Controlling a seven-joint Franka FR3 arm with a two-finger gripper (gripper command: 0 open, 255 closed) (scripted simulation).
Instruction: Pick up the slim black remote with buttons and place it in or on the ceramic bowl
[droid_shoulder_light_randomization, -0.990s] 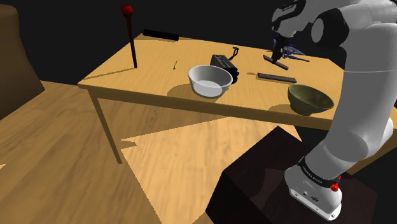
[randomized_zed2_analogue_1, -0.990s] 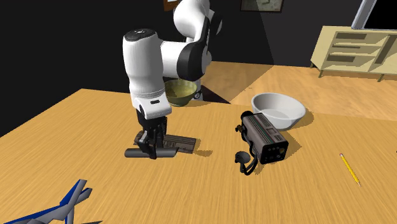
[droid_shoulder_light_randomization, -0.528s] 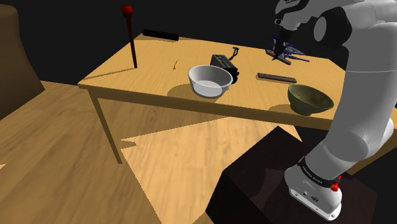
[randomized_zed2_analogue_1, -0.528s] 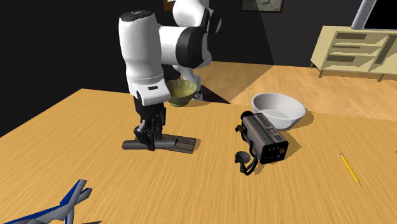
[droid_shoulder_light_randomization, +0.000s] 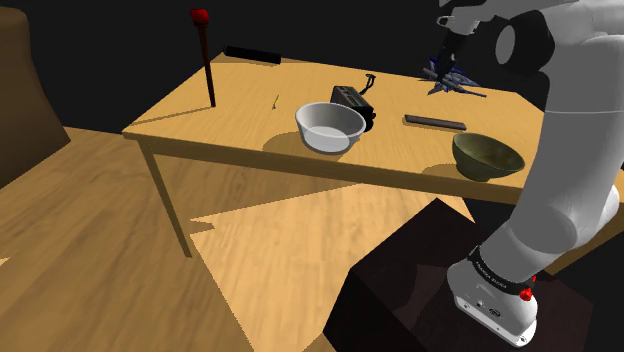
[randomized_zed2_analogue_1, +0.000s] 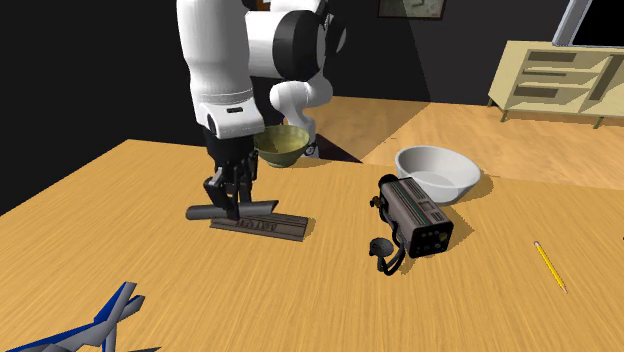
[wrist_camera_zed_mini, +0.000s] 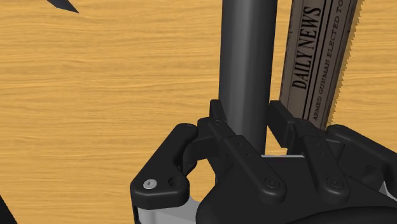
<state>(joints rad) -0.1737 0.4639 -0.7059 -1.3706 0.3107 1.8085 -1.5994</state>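
shoulder view, bowls: white bowl (droid_shoulder_light_randomization: 330, 127) and olive bowl (droid_shoulder_light_randomization: 487, 155) sit near the table (droid_shoulder_light_randomization: 200, 110) edge facing the stand (droid_shoulder_light_randomization: 400, 290); wrong-bowl risk.
second exterior view, remote (randomized_zed2_analogue_1: 200, 212): held raised beside the newspaper (randomized_zed2_analogue_1: 270, 226); may snag it.
wrist view, gripper (wrist_camera_zed_mini: 248, 118): pinching the remote; narrow hold, could swivel.

Bench (wrist_camera_zed_mini: 95, 95): pale wood, fine grain, smooth.
Remote (wrist_camera_zed_mini: 247, 63): dark grey, smooth, soft sheen.
Newspaper (wrist_camera_zed_mini: 315, 57): printed paper, matt.
Bowl (droid_shoulder_light_randomization: 487, 155): olive, dull.

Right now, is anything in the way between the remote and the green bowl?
Nothing visible is. The gripper holds the remote raised beside a newspaper, and only the flat newspaper and bare table lie between it and the green bowl. The camera and white bowl sit off to the side.
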